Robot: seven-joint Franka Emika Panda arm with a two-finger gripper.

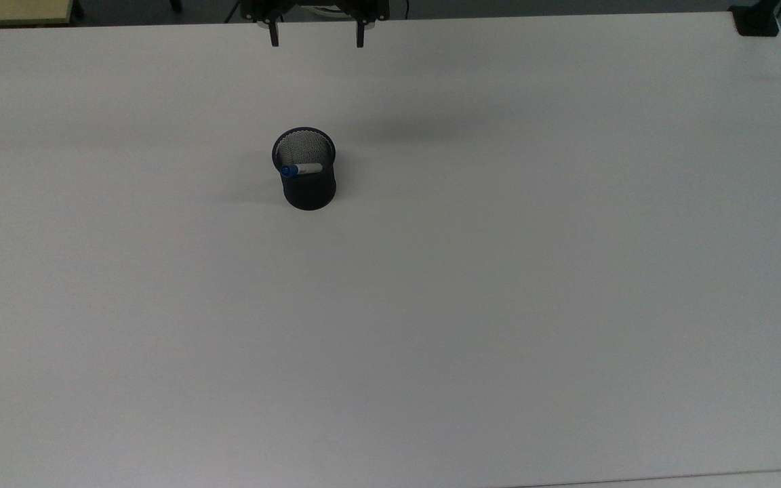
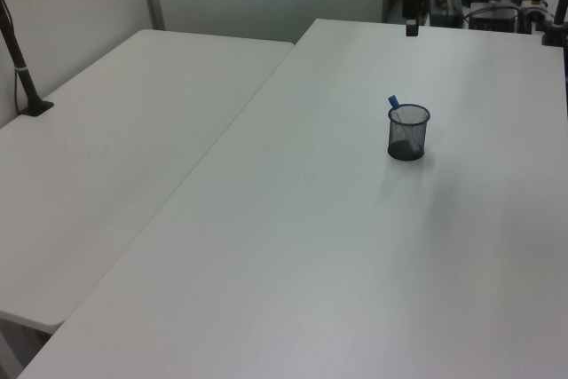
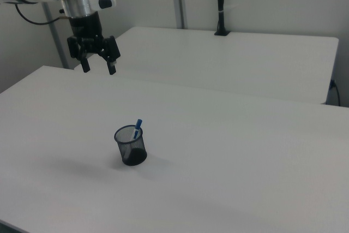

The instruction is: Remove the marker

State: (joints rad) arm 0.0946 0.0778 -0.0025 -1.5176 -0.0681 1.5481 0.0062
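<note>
1. The gripper (image 3: 98, 68) hangs high above the surface (image 1: 499, 305), well apart from the cup (image 1: 308, 183), its jaws spread wide and holding nothing; in the top view it sits at the upper edge (image 1: 316, 37).
2. The marker (image 1: 301, 169) stands inside the cup, leaning against the rim, its blue cap poking just above it (image 3: 138, 124).
3. Likely risk: the cup is light mesh and stands loose; a descent that is off-centre could catch the rim and tip or shove it; a finger could also jam against the mesh wall.
4. The marker leans, so a straight vertical pinch may close on the cap only and slip; a tilted pull might drag the cup up with it.
5. The surface is a plain white tabletop, bare but for the cup; a second white table (image 3: 229, 58) adjoins it.
6. Pale partition walls stand behind; a black pole (image 3: 220, 4) is clamped on the far table.
</note>
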